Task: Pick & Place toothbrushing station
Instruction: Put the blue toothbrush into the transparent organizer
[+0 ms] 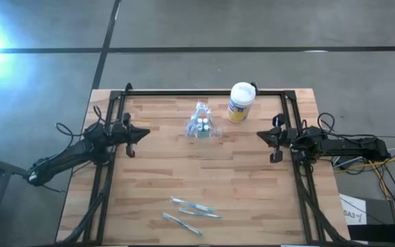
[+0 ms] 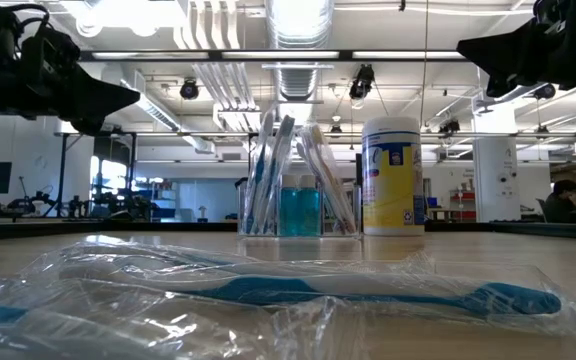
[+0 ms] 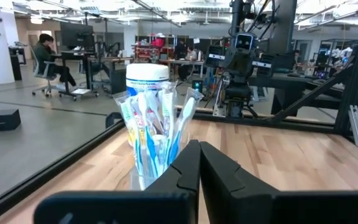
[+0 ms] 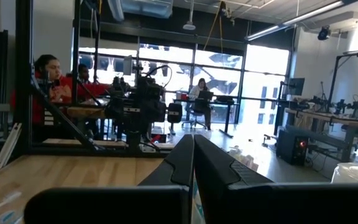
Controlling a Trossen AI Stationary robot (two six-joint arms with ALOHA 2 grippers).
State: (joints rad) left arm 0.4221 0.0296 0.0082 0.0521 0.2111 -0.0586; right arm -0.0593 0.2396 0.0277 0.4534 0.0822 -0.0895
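The toothbrushing station (image 1: 201,126) is a small clear holder with wrapped toothbrushes and little blue bottles in it. It stands on its base at the middle of the wooden table, toward the far edge, and also shows in the low view (image 2: 298,190) and the left wrist view (image 3: 154,140). My left gripper (image 1: 147,133) hovers shut to its left, pointing level at it (image 3: 199,149). My right gripper (image 1: 259,135) hovers shut to its right (image 4: 193,144). Neither touches anything.
A round canister (image 1: 241,101) with a white lid and yellow label stands just right of the station, at the far edge (image 2: 393,175). Several wrapped toothbrushes (image 1: 192,208) lie near the table's near edge (image 2: 368,290). A black frame (image 1: 204,92) runs along the table's far side. People sit in the room beyond.
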